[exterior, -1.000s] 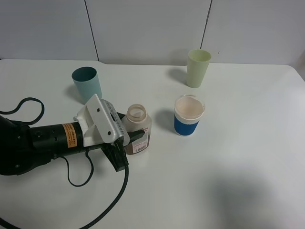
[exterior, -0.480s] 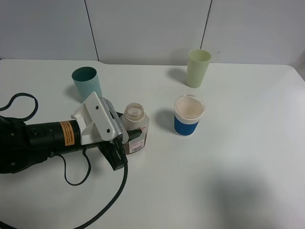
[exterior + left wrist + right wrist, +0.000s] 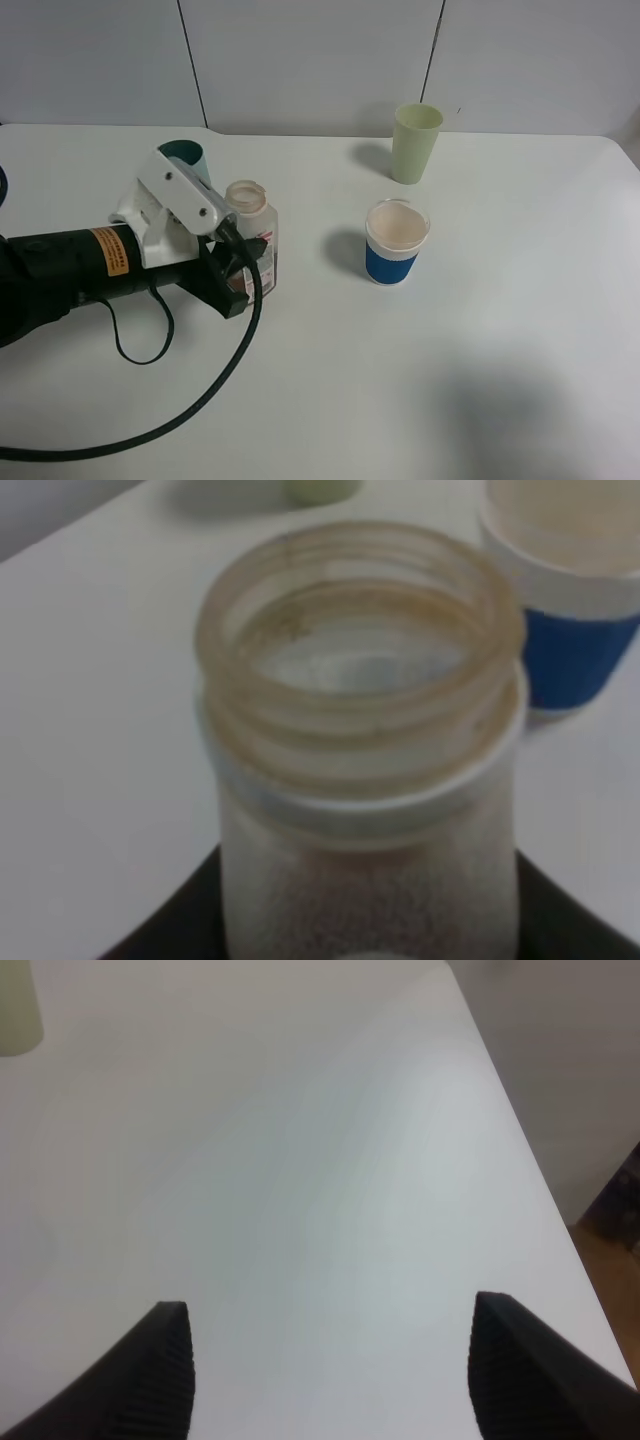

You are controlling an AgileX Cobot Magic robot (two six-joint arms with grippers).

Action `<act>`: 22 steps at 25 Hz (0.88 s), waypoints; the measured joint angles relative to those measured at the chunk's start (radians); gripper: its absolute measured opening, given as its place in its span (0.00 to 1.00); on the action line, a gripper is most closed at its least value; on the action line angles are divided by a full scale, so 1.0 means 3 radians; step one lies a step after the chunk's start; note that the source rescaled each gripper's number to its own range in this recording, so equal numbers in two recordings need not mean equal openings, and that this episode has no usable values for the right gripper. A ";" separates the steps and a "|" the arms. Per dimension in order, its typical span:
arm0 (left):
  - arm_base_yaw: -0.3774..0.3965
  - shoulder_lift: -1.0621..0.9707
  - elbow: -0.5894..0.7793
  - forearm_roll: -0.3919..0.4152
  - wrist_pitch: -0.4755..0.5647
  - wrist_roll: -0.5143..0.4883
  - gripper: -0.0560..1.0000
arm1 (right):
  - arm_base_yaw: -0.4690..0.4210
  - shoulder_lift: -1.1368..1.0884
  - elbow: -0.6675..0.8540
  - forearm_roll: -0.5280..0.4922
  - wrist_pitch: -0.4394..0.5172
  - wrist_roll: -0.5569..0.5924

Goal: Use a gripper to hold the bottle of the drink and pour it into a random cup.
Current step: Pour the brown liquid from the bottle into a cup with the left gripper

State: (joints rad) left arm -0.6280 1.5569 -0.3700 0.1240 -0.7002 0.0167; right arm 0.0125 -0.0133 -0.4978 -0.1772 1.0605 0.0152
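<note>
**Bottle** (image 3: pixel 248 208): open-necked and upright, clamped between the black jaws of the left gripper (image 3: pixel 250 266), left of centre on the desk (image 3: pixel 500 350).

**Cups:** The teal cup (image 3: pixel 186 152) stands just behind the gripper's white head, near the bottle. The white cup with a blue band (image 3: pixel 397 243) lies well to the other side, and the pale green cup (image 3: pixel 416 143) stands farther back.

**Step in hand, as judged:** bringing the held bottle to the teal cup; the pour is not yet begun. The next move calls for placing the neck above the cup's rim, then rolling the wrist slowly so the stream falls inside. Tipped fast, the wide mouth could spill past the rim.

**Right gripper** (image 3: pixel 335 1360): over bare desk, jaws apart, holding nothing.

**Hard to make out:**
- Most of the teal cup is hidden by the gripper head, so where its rim lies relative to the neck is uncertain.
- Whether the bottle's base touches the desk cannot be told.
- The drink is not clearly seen; the left wrist view gives only a blurred neck and cloudy body.
- The black cable (image 3: pixel 200 400) is cut off at the lower edge.
</note>
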 joint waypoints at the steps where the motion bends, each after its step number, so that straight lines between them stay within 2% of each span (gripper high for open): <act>1: 0.0000 -0.0049 0.0000 -0.0092 0.0023 -0.0003 0.05 | 0.0000 0.0000 0.0000 0.0000 0.0000 0.0000; 7: 0.0000 -0.0224 0.0003 -0.0492 0.0079 -0.0003 0.05 | 0.0000 0.0000 0.0000 0.0000 0.0000 0.0000; 13: 0.0000 -0.0231 0.0003 -0.1094 0.0072 -0.0003 0.05 | 0.0000 0.0000 0.0000 0.0000 0.0000 0.0000; 18: 0.0000 -0.0231 0.0003 -0.1407 0.0076 0.0009 0.05 | 0.0000 0.0000 0.0000 0.0000 0.0000 0.0000; 22: 0.0033 -0.0231 -0.0002 -0.1677 0.0179 0.0158 0.05 | 0.0000 0.0000 0.0000 0.0000 0.0000 0.0000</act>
State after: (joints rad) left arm -0.6181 1.4876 -0.3705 -0.3791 -0.6464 0.0640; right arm 0.0125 -0.0133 -0.4978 -0.1772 1.0605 0.0152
